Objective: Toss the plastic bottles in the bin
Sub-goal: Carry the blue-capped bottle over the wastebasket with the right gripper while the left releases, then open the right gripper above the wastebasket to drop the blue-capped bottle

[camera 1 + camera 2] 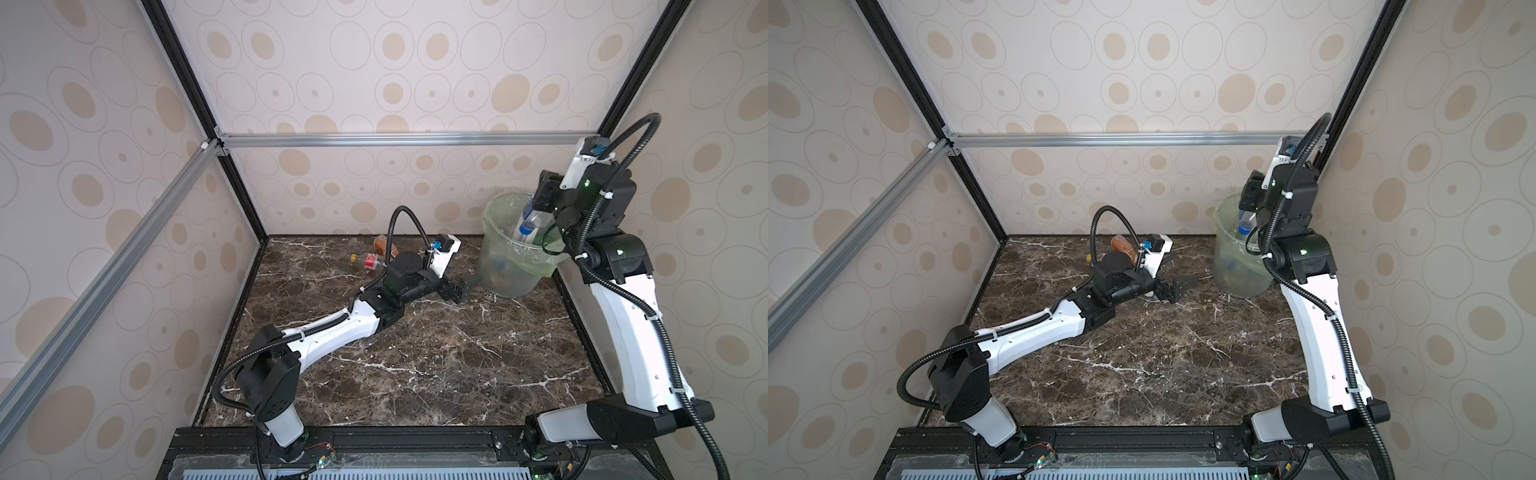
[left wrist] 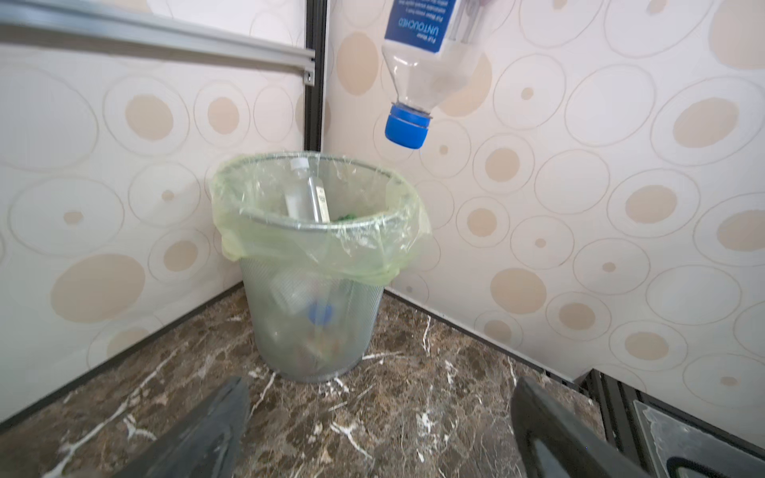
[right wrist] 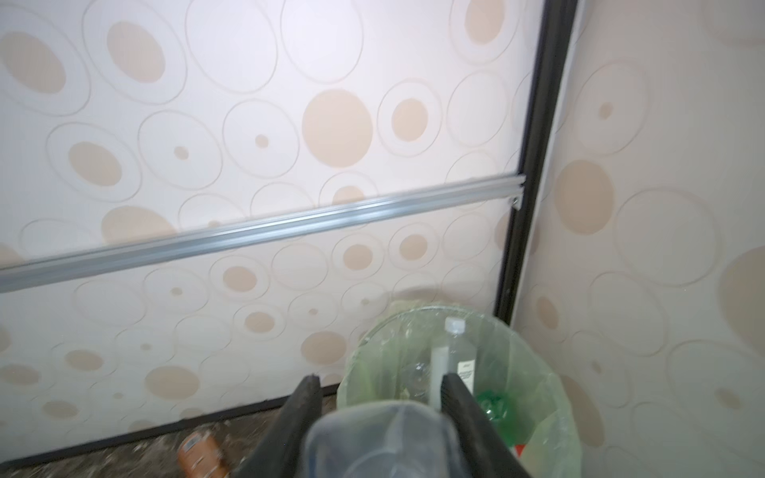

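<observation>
Marble tabletop: dark, white-veined, carrying all items noted. Bin: upright on the tabletop in the corner where two walls meet, with a pale green bag folded over its rim. Right gripper: raised directly above the bin's mouth, jaws clamped on the base end of the blue-capped bottle. That bottle is clear with a blue label and hangs cap down and tilted, over the bin's opening and clear of the rim. Left gripper: raised well above the tabletop near the bin and facing it, fingers spread wide, nothing between them. Inside the bin: a white-capped bottle leans upright against the far wall, a green bottle lies lower beside it, and further bottles show as blurred shapes through the wall, count not determinable. Outside the bin: a brown-labelled bottle and a red-labelled bottle with a yellow cap lie on the tabletop near each other, well apart from the bin and beyond the left arm from it.
</observation>
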`<move>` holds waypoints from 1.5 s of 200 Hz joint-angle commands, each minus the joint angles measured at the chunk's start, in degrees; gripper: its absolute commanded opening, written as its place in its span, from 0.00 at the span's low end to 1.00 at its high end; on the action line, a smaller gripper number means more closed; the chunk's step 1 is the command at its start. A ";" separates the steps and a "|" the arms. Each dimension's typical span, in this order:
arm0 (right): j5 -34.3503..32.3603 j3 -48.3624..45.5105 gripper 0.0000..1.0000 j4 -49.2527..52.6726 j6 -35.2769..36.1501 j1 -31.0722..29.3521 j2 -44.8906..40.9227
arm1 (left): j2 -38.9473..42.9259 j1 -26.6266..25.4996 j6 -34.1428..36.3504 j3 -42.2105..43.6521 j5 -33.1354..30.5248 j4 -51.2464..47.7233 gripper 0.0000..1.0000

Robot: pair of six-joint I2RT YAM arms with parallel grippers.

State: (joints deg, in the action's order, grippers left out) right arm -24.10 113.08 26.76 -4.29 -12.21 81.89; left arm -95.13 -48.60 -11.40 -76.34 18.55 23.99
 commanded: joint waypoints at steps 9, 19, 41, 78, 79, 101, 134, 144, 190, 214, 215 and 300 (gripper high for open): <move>-9.89 5.77 0.41 -5.90 12.12 -0.27 1.43 | -0.48 -0.19 4.05 -6.15 0.46 -0.20 0.99; -10.97 6.44 0.41 -8.87 14.42 -0.27 1.60 | -0.95 -0.18 4.65 -6.98 0.56 -0.60 0.99; -11.56 8.56 0.42 -14.09 19.14 -0.29 2.99 | -1.55 0.15 5.77 -7.35 0.48 -0.89 0.99; -13.15 12.24 0.45 -13.91 22.55 -0.23 9.33 | -2.15 1.26 5.09 -4.90 0.09 1.39 0.99; -13.24 12.03 0.45 -14.06 22.65 -0.21 9.43 | -2.20 1.29 5.08 -4.80 0.13 1.40 0.99; -15.93 2.96 0.45 -19.19 23.36 0.46 10.66 | -2.51 1.94 4.13 -3.68 0.90 2.27 0.99; -18.26 -12.81 0.69 -20.46 16.17 4.35 11.62 | -2.33 2.40 3.61 -2.37 1.32 2.60 0.99; -20.84 -13.94 0.82 -19.52 15.70 4.39 11.36 | -2.12 2.47 3.77 -2.20 1.28 2.39 0.99; -18.01 -12.25 1.00 -17.36 14.39 3.86 5.53 | -2.38 2.47 3.39 -2.63 1.83 2.46 0.99; -17.62 -11.06 1.00 -17.21 15.26 2.98 4.43 | -2.75 2.47 2.62 -2.90 2.35 2.36 0.99; -17.59 -11.05 1.00 -17.15 15.23 2.98 4.38 | -2.77 2.46 2.52 -2.92 2.36 2.33 0.99; -11.42 -9.97 1.00 -10.12 7.91 0.84 2.82 | -5.87 6.79 -4.41 -8.40 -3.54 -7.46 0.99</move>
State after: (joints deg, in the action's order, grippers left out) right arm -39.13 103.33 12.95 7.92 -10.02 84.51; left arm -98.56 -45.08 -11.73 -79.59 19.18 22.41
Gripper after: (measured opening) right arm 0.996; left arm 0.990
